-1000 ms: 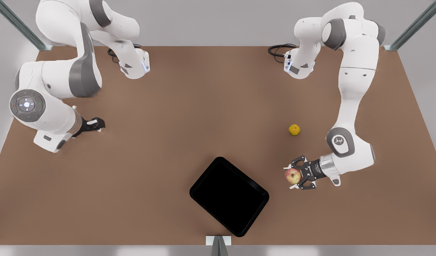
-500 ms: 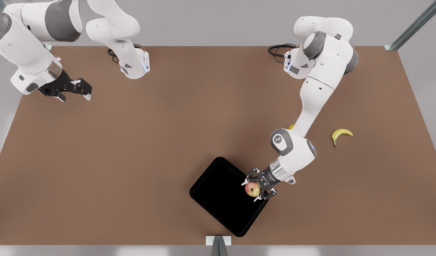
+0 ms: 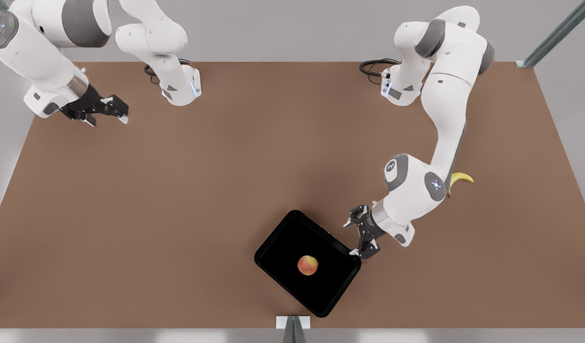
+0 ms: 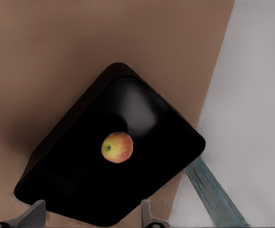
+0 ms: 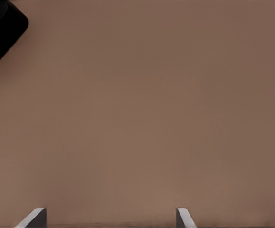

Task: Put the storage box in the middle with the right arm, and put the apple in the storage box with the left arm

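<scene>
The storage box (image 3: pixel 307 263) sits on the brown bench (image 3: pixel 254 171) near the front view's lower edge, about midway across, turned at an angle so one corner points toward the metal post at that edge. The apple (image 3: pixel 308 265) lies inside the box on its black floor, close to the middle and clear of the walls. In the left wrist view the apple (image 4: pixel 117 147) rests with its stem end showing, red on one side and yellow on the other, with the box (image 4: pixel 71 171) spread around it.

The left end effector (image 3: pixel 362 237) hangs just beside the box's corner on the front view's right. Its fingers are spread wide apart and hold nothing; the two light fingertips (image 4: pixel 33 214) show at the edge of the left wrist view, both apart from the apple. A banana (image 3: pixel 460 179) lies on the bench behind this arm's forearm, partly hidden by it.

The right end effector (image 3: pixel 104 110) is at the far corner of the bench on the front view's left, well apart from the box. Its fingers are spread and empty. In the right wrist view its fingertips (image 5: pixel 33 217) stand wide apart over bare bench, and a corner of the box (image 5: pixel 2 33) shows far off
</scene>
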